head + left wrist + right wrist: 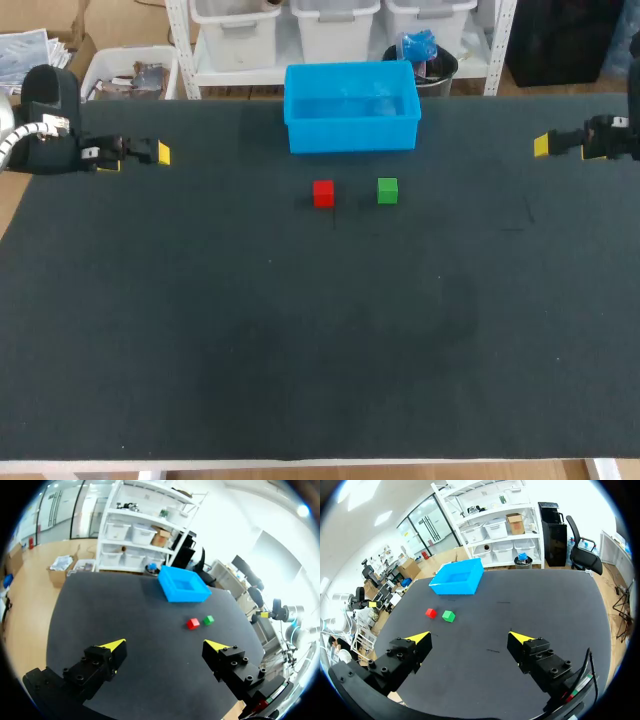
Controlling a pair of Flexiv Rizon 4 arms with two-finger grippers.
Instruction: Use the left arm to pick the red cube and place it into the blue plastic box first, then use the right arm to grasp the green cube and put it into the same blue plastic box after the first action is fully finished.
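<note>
A red cube (323,193) rests on the dark table just in front of the blue plastic box (351,106), and a green cube (387,190) sits beside it to the right. My left gripper (150,156) hovers at the table's far left edge, open and holding nothing. At the far right edge my right gripper (543,146) is open and empty too. In the left wrist view the red cube (193,623), green cube (208,620) and box (183,583) lie far ahead of the gripper (167,645). The right wrist view shows the red cube (431,613), green cube (448,616) and box (458,577) ahead of its gripper (471,637).
The box is empty and stands at the table's back edge, in the middle. The black tabletop (320,340) stretches bare toward the front edge.
</note>
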